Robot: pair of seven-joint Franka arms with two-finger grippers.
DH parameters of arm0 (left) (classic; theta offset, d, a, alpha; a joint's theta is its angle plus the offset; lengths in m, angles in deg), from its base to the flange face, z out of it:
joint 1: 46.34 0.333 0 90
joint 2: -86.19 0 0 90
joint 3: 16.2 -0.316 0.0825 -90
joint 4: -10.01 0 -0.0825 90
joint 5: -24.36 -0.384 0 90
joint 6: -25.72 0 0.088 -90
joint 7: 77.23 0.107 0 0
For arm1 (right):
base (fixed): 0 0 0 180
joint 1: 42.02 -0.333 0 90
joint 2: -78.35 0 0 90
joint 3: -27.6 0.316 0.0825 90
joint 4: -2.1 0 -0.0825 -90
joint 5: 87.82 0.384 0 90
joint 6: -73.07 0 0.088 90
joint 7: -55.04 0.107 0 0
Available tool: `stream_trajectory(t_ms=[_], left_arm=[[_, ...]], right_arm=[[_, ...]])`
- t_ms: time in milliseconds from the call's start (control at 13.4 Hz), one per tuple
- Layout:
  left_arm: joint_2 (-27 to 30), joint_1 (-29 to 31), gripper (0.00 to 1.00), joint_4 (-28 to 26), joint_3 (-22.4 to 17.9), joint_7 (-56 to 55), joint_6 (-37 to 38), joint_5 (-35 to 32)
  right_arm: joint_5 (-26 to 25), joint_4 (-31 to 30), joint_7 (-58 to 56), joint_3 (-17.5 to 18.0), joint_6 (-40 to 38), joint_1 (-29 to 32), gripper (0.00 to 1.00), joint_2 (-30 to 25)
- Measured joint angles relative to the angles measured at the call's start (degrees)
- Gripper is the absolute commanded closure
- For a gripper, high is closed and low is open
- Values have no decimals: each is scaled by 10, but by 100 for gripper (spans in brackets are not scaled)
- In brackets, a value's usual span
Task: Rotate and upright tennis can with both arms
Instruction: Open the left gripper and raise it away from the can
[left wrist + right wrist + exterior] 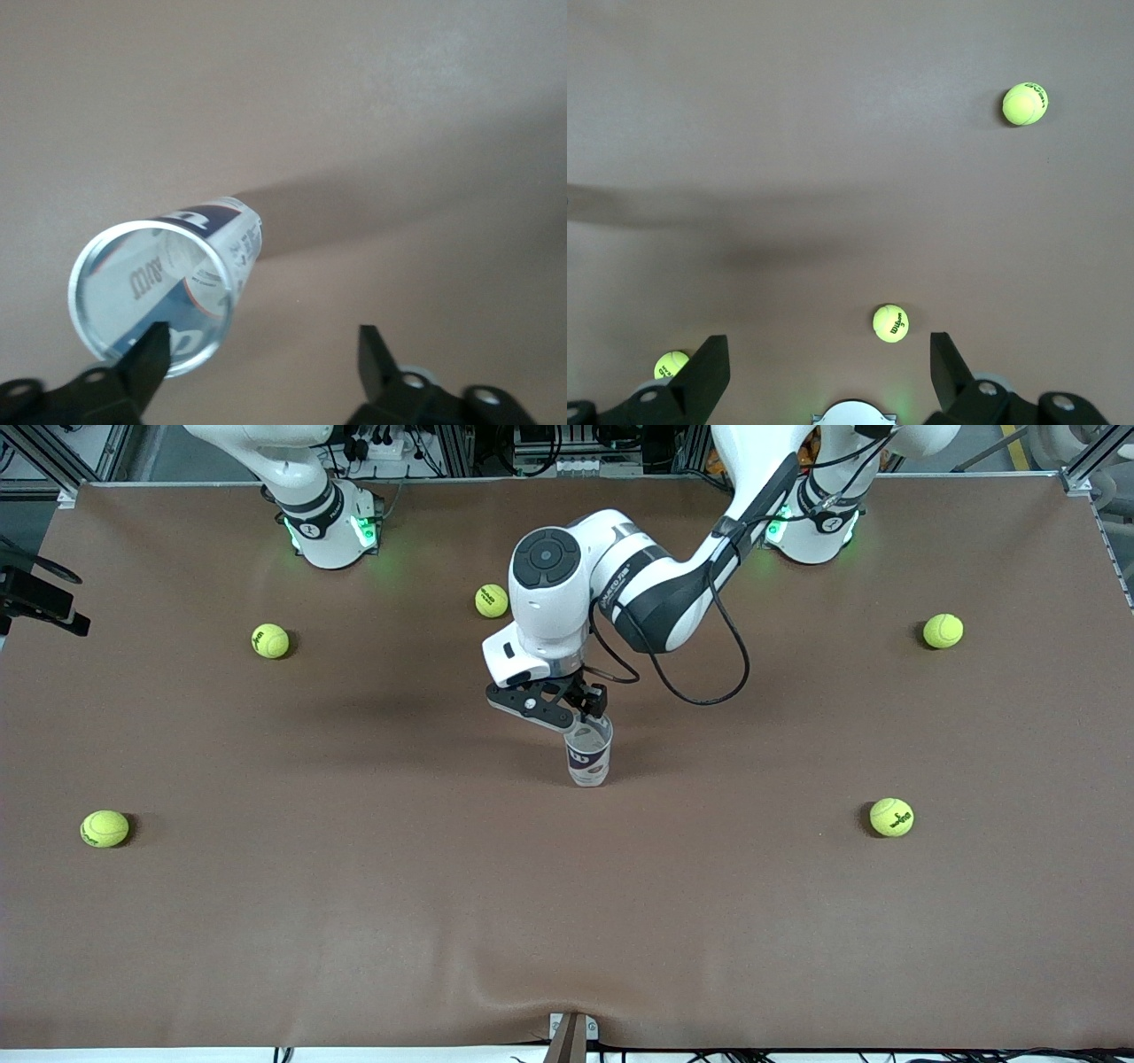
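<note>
Your tennis can (pixel 589 755) stands upright on the brown counter (pixel 354 921), about mid-counter, open silvery rim up, label showing dark blue and white. Your left pincer (pixel 580 710) sits right at the can's rim; in the left wrist view its fingers (pixel 152 356) are spread apart, one finger over the rim's edge, the other well clear of the can (pixel 164 288). Nothing gripped. Can't tell if that finger touches the rim.

Your right pincer (pixel 828 372) is raised high over the right arm's end of the counter, fingers apart, empty, waiting.

Five yellow tennis balls (pixel 492 600) lie scattered on the counter, all well apart from the can.
</note>
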Motion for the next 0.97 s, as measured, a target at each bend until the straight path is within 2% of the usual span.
stream_trajectory(t_ms=[225, 374, 674, 974], left_arm=[[30, 22, 0, 12, -4, 0, 24, -1], [73, 51, 0, 20, -8, 0, 58, -3], [182, 148, 0, 20, -11, 2, 162, -6], [238, 246, 0, 12, -11, 63, 241, -6]], right_arm=[[0, 0, 0, 0, 0, 0, 0, 0], [0, 0, 0, 0, 0, 1, 0, 0], [0, 0, 0, -1, 5, 3, 0, 0], [-1, -1, 2, -1, 27, 5, 0, 0]])
